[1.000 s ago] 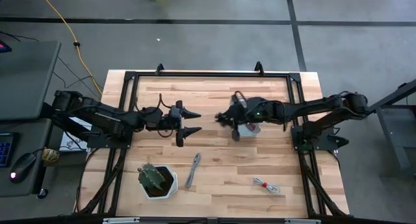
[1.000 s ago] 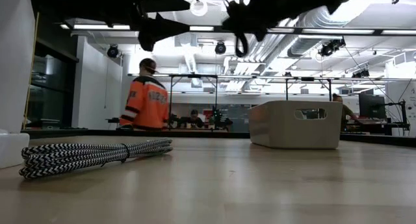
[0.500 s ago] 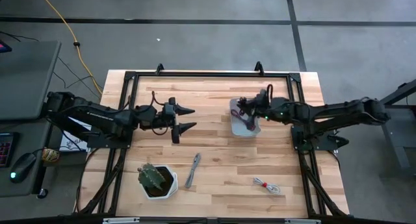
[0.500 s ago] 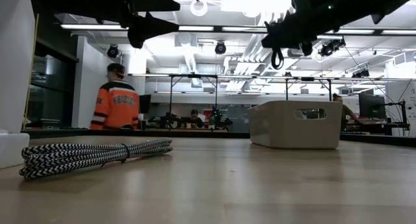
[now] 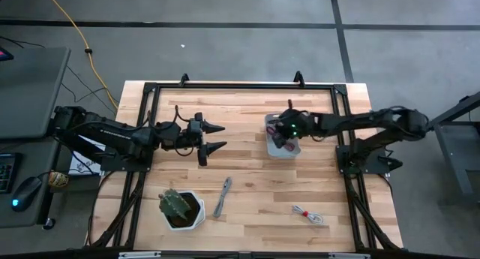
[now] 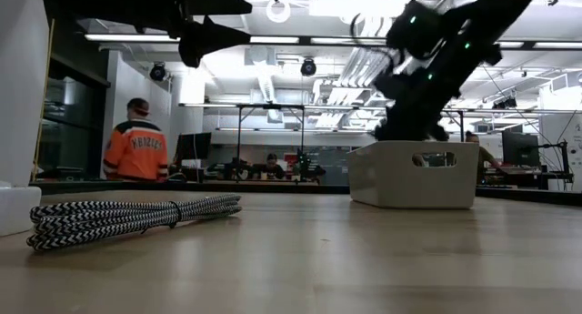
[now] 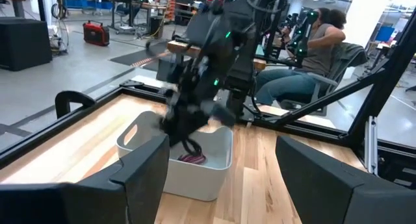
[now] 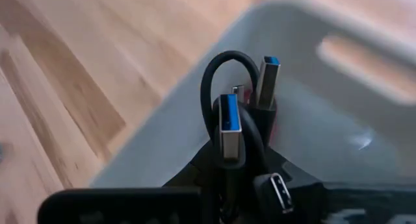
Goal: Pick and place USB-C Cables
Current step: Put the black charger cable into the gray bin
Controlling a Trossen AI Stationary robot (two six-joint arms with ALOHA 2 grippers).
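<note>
A pale tray (image 5: pixel 283 146) stands right of the table's middle, with a dark red cable (image 7: pixel 192 159) on its floor. My right gripper (image 5: pixel 283 134) tips down over the tray, shut on a black cable bundle (image 8: pixel 231 130). A grey braided cable (image 5: pixel 223 197) and a whitish-and-red cable (image 5: pixel 307 214) lie on the near half of the table. My left gripper (image 5: pixel 223 137) is open and level, left of the tray, with nothing between its fingers. My right gripper pinches the black bundle between its two fingers, which slant down from above. The bundle's loop (image 8: pixel 227 62) and blue-tipped plugs (image 8: pixel 229 120) stick out past the fingertips. The loop hangs inside the tray's walls (image 7: pixel 193 146); I cannot tell whether it touches the tray's floor.
A white pot with a cactus (image 5: pixel 180 208) stands at the near left. A black frame (image 5: pixel 240 86) runs around the table's edges. A person in an orange jacket (image 6: pixel 135 150) walks in the room beyond the table.
My right gripper has carried the black bundle from left of the tray over the tray, then gone down toward it, tipping from level to slanting down and rolling. It stays shut. The bundle now hangs between the tray's walls.
</note>
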